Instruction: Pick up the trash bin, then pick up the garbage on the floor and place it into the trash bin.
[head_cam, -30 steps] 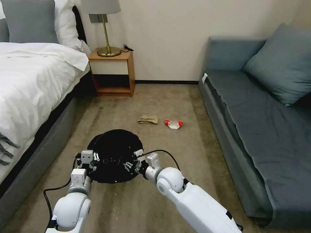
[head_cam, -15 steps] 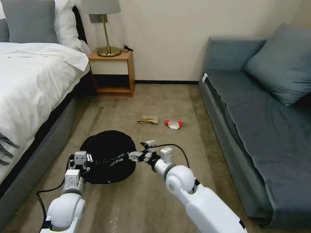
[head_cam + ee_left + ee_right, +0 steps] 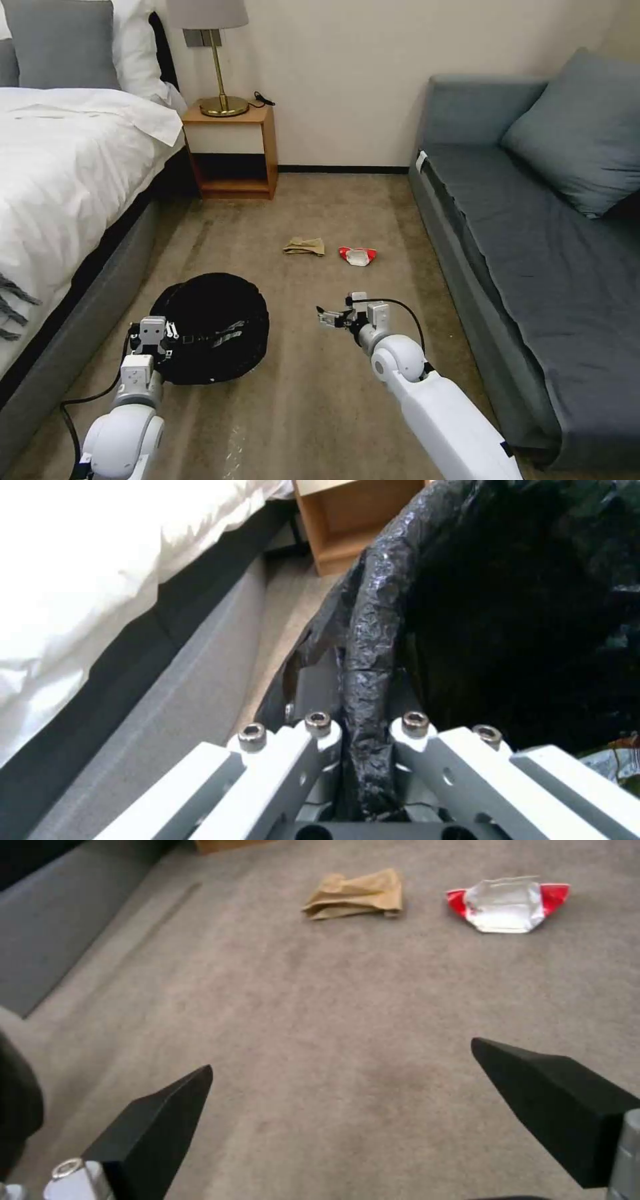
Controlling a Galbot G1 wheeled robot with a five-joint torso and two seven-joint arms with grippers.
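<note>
**Bin in hand, two scraps left on the carpet**

Closest to me, my left tool [image 3: 363, 760] is pinching the rim of the trash bin [image 3: 213, 327]; in the left wrist view the crinkled black liner is pressed between its two sides. The bin hangs low at my left, beside the bed [image 3: 60, 173], so I judge the first step, picking up the bin, as done.

A little farther out and to the right, my right tool [image 3: 343, 1080] hovers over bare carpet [image 3: 313, 413] with its black fingertips [image 3: 167, 1110] spread wide and nothing between them. It is well apart from the bin and pointed toward the litter.

Beyond it lie the two pieces of garbage I can see: the crumpled brown paper [image 3: 357, 894] and, just beside it, the red-and-white wrapper [image 3: 508, 899]. Both rest flat on the floor, untouched, between the bed and the sofa [image 3: 533, 267]. In my judgement those two are what remains. Deep in the bin I can make out a bit of colour, too small to identify.

I can read no writing on either scrap; the wrapper shows only a silvery-white middle and red ends.
</note>
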